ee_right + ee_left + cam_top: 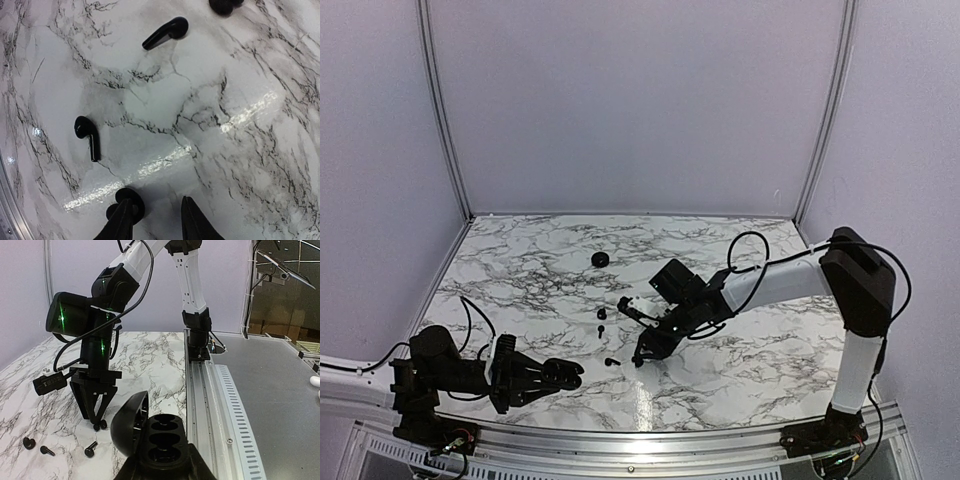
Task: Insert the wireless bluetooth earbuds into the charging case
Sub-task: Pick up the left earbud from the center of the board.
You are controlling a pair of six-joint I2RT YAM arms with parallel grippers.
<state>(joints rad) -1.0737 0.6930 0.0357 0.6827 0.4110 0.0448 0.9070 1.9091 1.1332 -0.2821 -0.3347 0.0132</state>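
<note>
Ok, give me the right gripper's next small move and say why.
Probably nudge the right gripper sideways toward the earbud before closing. In its wrist view the jaws stand apart, and that earbud lies against one finger rather than centred in the gap, so closing now might push it away.

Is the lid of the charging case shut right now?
No, in the left wrist view the charging case has its lid tipped back and standing open.

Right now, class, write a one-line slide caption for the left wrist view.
Left claw holds the open charging case; right claw points down beside loose earbuds on the marble table.
</note>
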